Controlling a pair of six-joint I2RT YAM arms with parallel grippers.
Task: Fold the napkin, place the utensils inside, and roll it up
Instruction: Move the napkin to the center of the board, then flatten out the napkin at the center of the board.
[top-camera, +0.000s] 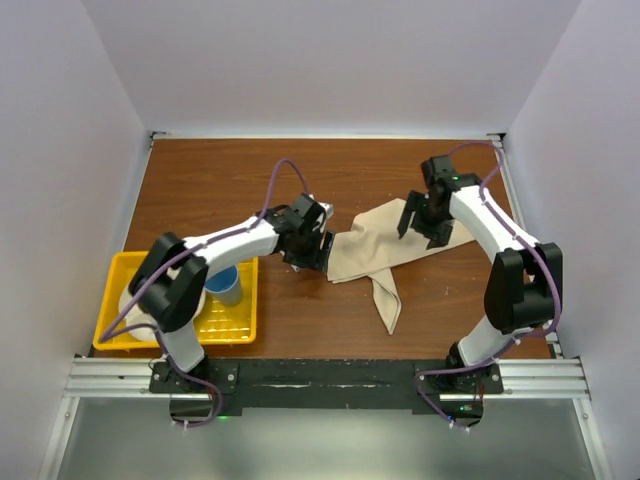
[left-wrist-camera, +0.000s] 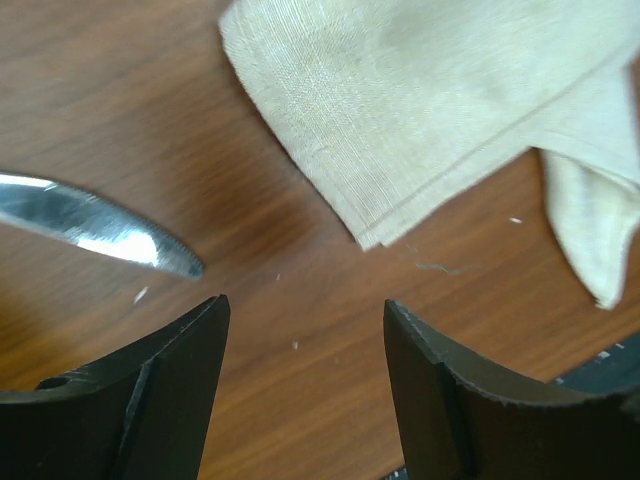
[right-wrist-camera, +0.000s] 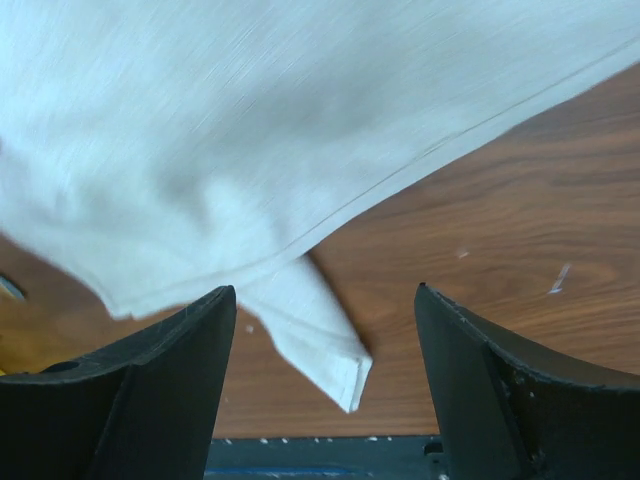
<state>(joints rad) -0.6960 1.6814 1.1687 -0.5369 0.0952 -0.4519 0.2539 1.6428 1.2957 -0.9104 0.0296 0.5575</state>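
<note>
From above, the napkin (top-camera: 385, 250) lies rumpled right of centre on the table (top-camera: 230, 180), a partly doubled slab with a loose tail trailing toward the near edge. My left gripper (top-camera: 320, 247) sits at its left edge. My right gripper (top-camera: 420, 225) hovers over its far end. Both have their fingers spread and hold nothing.

Through my left wrist camera, the left gripper (left-wrist-camera: 303, 305) shows only bare wood between its fingers. The napkin (left-wrist-camera: 420, 110) offers a doubled, hemmed corner just ahead, apart from my fingertips. The knife (left-wrist-camera: 90, 225) lies flat to the left, its tip near the cloth but not touching. I judge it stiff, thin and slick, so I should pinch it across its narrow width. Its handle is out of view.

Through my right wrist camera, the right gripper (right-wrist-camera: 322, 290) is open above the blurred napkin (right-wrist-camera: 250, 130), with a small flap between my fingers. The cloth looks light and limp and will likely sag. I would grip a hemmed corner through both layers.
</note>
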